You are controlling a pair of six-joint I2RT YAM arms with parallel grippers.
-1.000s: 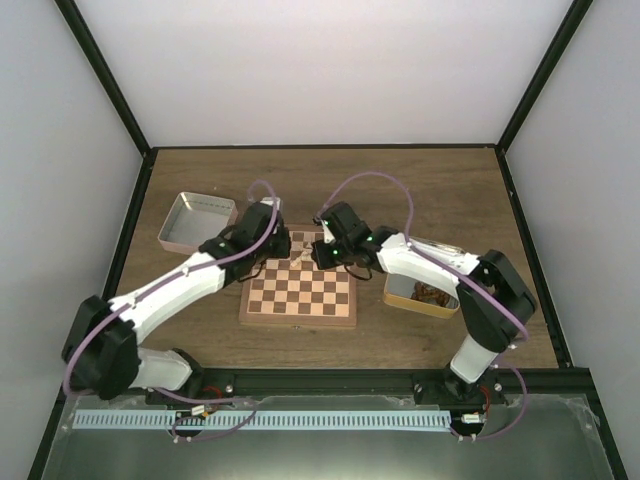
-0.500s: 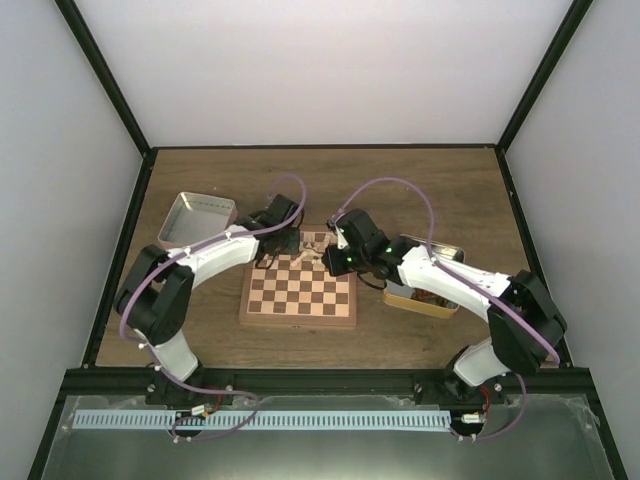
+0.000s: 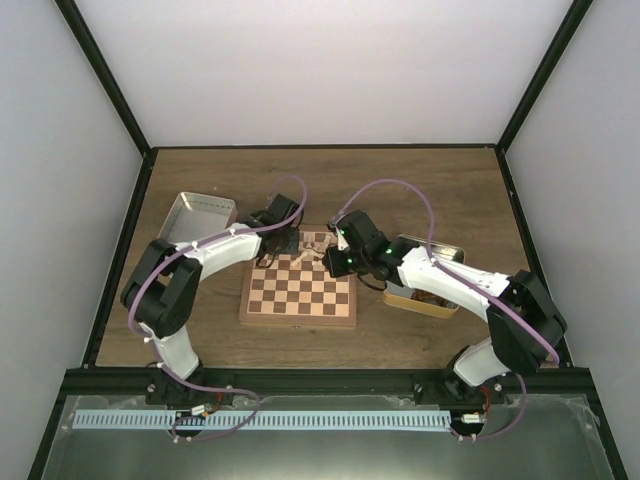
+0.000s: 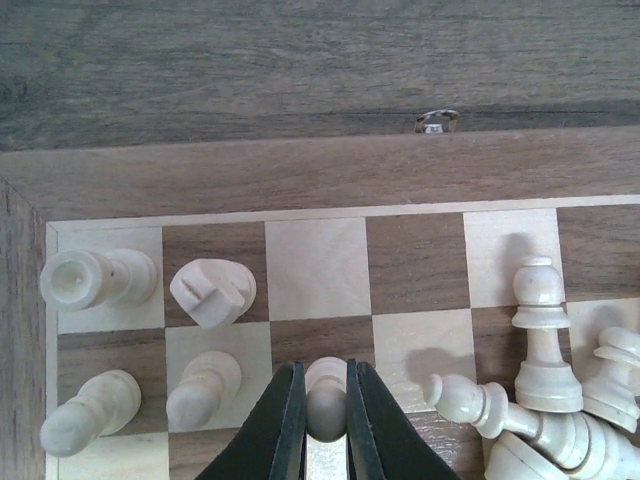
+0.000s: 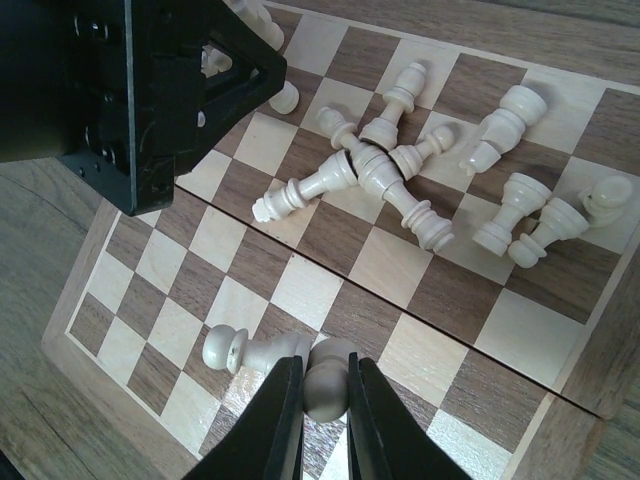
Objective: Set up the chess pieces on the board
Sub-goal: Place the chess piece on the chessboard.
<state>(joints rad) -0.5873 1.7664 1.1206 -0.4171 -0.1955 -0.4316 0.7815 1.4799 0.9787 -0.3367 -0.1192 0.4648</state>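
Top external is showing the board, a flat square of dark brown and cream checks in a tan wood border, lying on the table between two shallow rectangular trays. Pale turned pieces are crowding its far rows. Both arms are reaching forward and bending inward over the far edge. The left gripper is hanging at the far left corner and the right gripper is near it on the right.

Left wrist is showing the left gripper pointing down, its dark fingers clenching a round-headed pawn over the second row. A rook and a knight are sitting on the corner squares, with two more pawns on the row in front of them. A tumbled heap is lying at the right.

Right wrist is showing the right gripper pinching a smooth cream piece by its base, low over the board. The piece's head is sticking out to the left.

The left tray is showing grey metal. The right tray is holding brown bits too small to make out.
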